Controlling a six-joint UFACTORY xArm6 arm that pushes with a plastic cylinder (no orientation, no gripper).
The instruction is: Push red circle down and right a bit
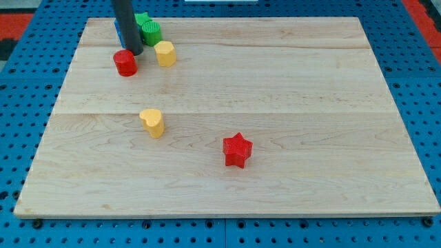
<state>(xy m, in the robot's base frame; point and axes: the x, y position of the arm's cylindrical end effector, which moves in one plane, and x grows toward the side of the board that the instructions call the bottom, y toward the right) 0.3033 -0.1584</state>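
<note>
The wooden board (289,83) carries red circle (125,63), red star (238,150), yellow blocks (152,122).

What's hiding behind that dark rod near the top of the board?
Blue blocks sit behind the rod, mostly covered, so their shape and number cannot be told. A green block shows beside it. My tip is just above-right of the red circle.

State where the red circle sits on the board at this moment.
The red circle sits in the view's upper left part of the board, just left of the yellow block, with my tip close at its upper right.
</note>
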